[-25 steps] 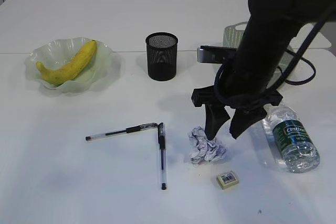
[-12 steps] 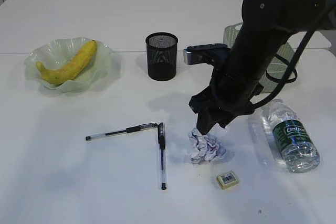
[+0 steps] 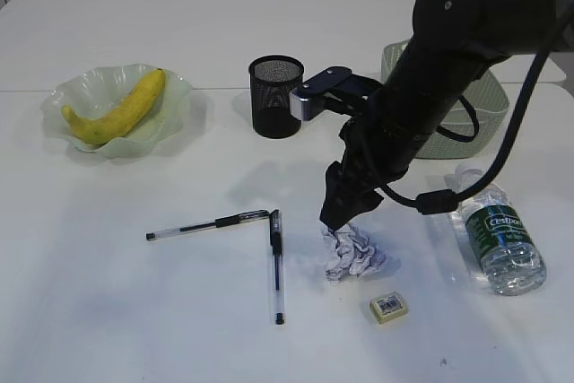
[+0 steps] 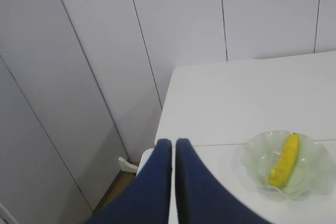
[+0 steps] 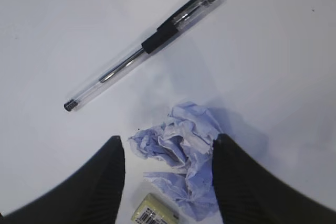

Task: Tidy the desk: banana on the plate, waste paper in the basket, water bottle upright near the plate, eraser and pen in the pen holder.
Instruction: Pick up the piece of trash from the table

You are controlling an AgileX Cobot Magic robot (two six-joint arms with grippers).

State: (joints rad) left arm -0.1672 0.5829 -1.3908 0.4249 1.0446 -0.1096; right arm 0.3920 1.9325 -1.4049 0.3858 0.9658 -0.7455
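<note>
Right gripper (image 5: 168, 182): jaws apart, one finger on each side of the waste paper (image 5: 181, 156), low over it and not yet closed.
Left gripper (image 4: 174, 153): fingers pressed together, holding nothing, off past the desk edge.
Step in hand: the grasp on the paper ball (banana (image 3: 121, 109) already lies on the plate (image 3: 175, 87)).
Next move: probably close on the wad, lift, carry it to the basket (image 3: 480, 109) behind the arm.
Waiting: eraser (image 3: 389, 307) just beside the paper, two pens (image 3: 276, 262), water bottle (image 3: 498, 239) on its side, pen holder (image 3: 276, 96) standing.
</note>
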